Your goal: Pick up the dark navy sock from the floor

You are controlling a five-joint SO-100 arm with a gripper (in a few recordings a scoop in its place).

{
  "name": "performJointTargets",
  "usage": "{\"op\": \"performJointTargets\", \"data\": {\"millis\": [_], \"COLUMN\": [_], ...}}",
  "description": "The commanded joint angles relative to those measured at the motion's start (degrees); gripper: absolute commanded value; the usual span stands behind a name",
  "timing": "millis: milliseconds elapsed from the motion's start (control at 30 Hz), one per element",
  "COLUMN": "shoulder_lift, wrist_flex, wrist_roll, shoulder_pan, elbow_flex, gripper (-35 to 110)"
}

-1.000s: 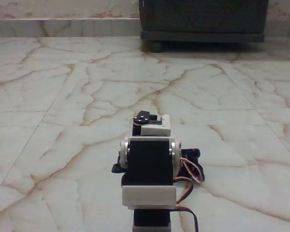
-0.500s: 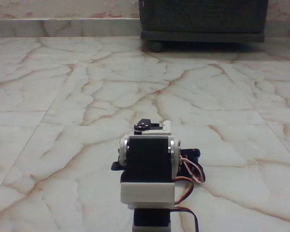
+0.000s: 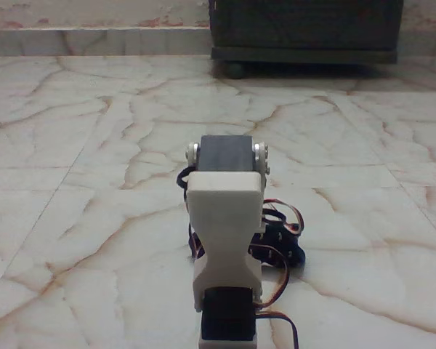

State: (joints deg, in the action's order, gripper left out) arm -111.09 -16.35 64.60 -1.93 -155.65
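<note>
The floor (image 3: 80, 218) spreads out from the left of the fixed view as glossy cream marble, crossed by reddish-brown veins and thin grout lines that run away toward the far wall. Along the back, a pale skirting strip (image 3: 94, 40) meets the tiles.

Moving to the middle, the arm (image 3: 225, 225) stands close to the camera with its back to it. A white plastic link fills the centre, narrowing at the waist, with a dark motor block (image 3: 227, 156) at the top between two round white hubs. Another dark block sits at the bottom edge of the view. Thin red, orange and dark wires (image 3: 280, 251) loop out on the arm's right side and curl down to the floor.

The jaws lie somewhere past the arm's body and are hidden by it, so I cannot tell whether they are wide, narrow or holding anything.

Just right of the arm, low near the tiles, a dark lump (image 3: 285, 243) peeks out behind the wires. It may be the dark navy sock or part of the arm; I cannot tell which.

Farther right and at the back, a dark wooden cabinet (image 3: 305, 29) stands on short round feet against the wall.
</note>
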Motion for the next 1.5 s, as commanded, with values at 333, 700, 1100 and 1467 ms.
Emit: {"op": "performJointTargets", "data": {"millis": [333,700,1100,1467], "shoulder_lift": [23.73,45.18,71.98,83.06], "wrist_flex": [26.98,65.57,74.62,71.46], "wrist_roll": [-27.25,-60.29,-66.36,-62.58], "shoulder_pan": [-3.43,-4.22,-3.43,-4.31], "elbow_flex": [39.99,76.55,104.33,108.46], "gripper": [2,11,10,7]}}
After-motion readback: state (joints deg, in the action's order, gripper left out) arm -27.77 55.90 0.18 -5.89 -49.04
